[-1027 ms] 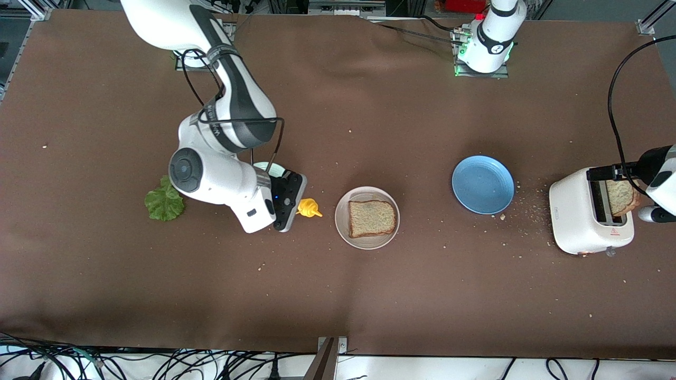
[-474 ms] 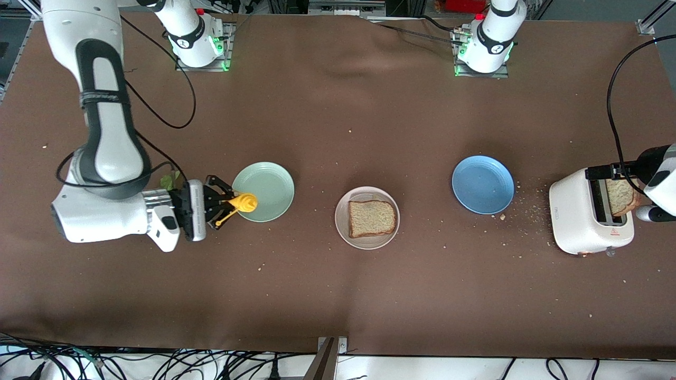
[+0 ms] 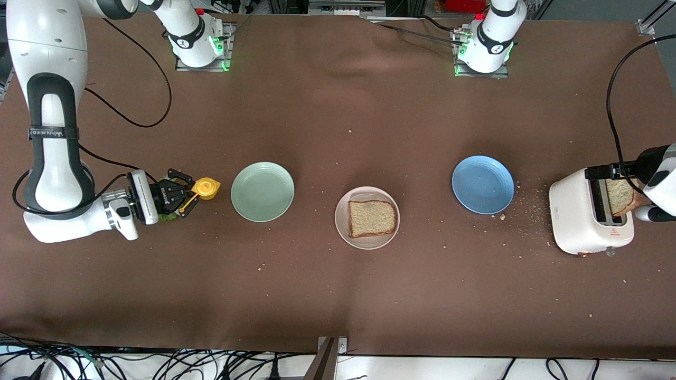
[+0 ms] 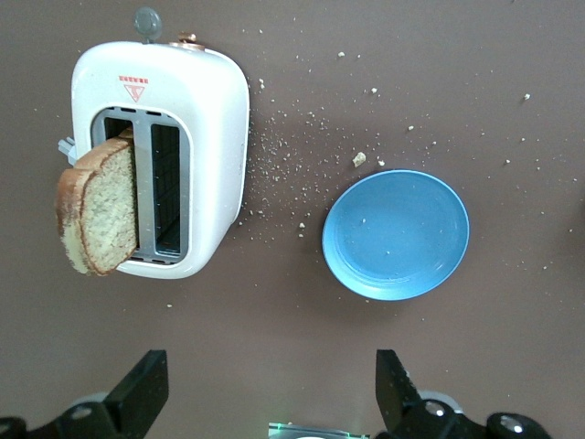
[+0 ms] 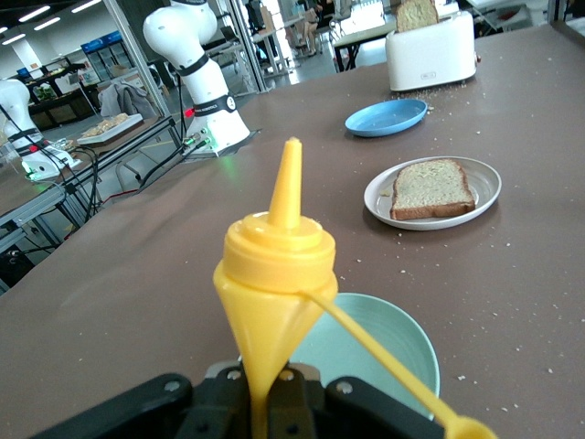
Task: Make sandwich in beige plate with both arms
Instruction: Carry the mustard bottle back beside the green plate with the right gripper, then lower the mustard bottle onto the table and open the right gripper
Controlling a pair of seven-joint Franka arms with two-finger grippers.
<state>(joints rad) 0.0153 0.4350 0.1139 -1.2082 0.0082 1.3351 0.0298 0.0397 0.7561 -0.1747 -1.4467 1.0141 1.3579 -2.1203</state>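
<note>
Sandwich unfinished: single wholegrain bread slice [image 3: 372,218] lying flat in beige plate [image 3: 342,228] at mid-table. Second bread slice [image 4: 97,207] standing tilted out of one slot of white toaster [image 3: 573,221] at left arm's end of table, crumbs strewn between toaster and blue plate [image 3: 482,184]. Blue plate set between toaster and beige plate, slightly farther from front camera than beige plate. Mint-green plate [image 3: 262,191] placed toward right arm's end, beside beige plate, bare. Lettuce leaf [image 3: 168,217] mostly hidden under right gripper, only a green edge showing.

Right gripper [image 3: 186,197] held tilted well above table, beside mint-green plate, jaws clenched on yellow squeeze bottle [image 3: 205,188]; bottle nozzle pointing toward mint-green plate, tethered cap [image 5: 462,427] dangling loose on its strap.

Left gripper [image 4: 272,389] poised over toaster, jaws released and spread wide, nothing between fingers [image 4: 142,389]. Left arm [image 3: 656,179] waiting above toaster.
</note>
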